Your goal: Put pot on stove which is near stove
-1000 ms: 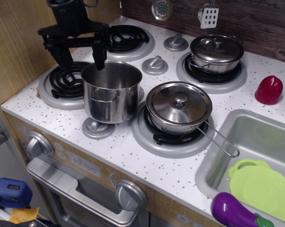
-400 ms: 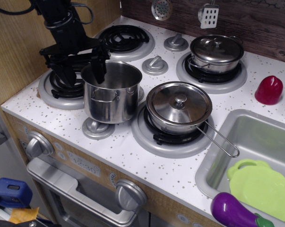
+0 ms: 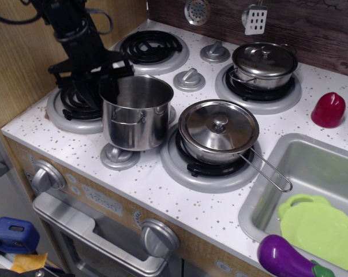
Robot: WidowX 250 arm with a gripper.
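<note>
My gripper (image 3: 102, 88): fingers closed, gripping the pot's left rim.
Pot (image 3: 136, 113): upright, beside stove (image 3: 75, 107) at 9 o'clock.

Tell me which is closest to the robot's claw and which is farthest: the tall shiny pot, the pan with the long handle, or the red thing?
Measured from the gripper:
1. The tall pot, right beside the gripper, which grips its left rim.
2. The long-handled pan, on the front burner in the middle.
3. The red thing, far right, by the sink.
</note>
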